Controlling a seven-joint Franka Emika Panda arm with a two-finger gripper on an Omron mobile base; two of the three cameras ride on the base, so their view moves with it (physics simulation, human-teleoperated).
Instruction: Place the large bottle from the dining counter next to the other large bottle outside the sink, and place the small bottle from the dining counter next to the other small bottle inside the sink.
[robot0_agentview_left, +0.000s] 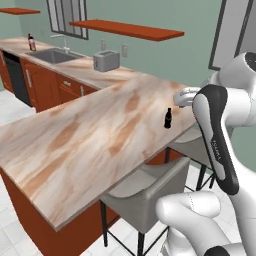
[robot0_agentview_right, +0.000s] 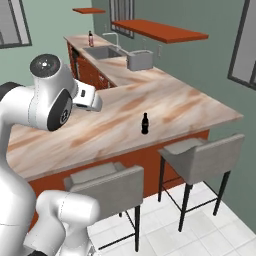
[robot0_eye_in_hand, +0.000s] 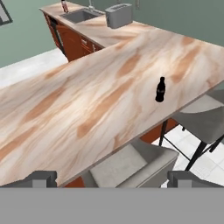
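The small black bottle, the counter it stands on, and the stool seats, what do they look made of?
The small black bottle looks like dark glass or plastic: all black, narrow neck; too small to tell which. The dining counter reads as polished marble-look stone: beige slab with brown veining. The stools seem to be grey padded fabric or vinyl on thin black metal legs.

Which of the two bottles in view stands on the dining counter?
The short all-black bottle, upright near the stool-side edge of the dining counter. The red-labelled brown bottle stands far off beside the sink.
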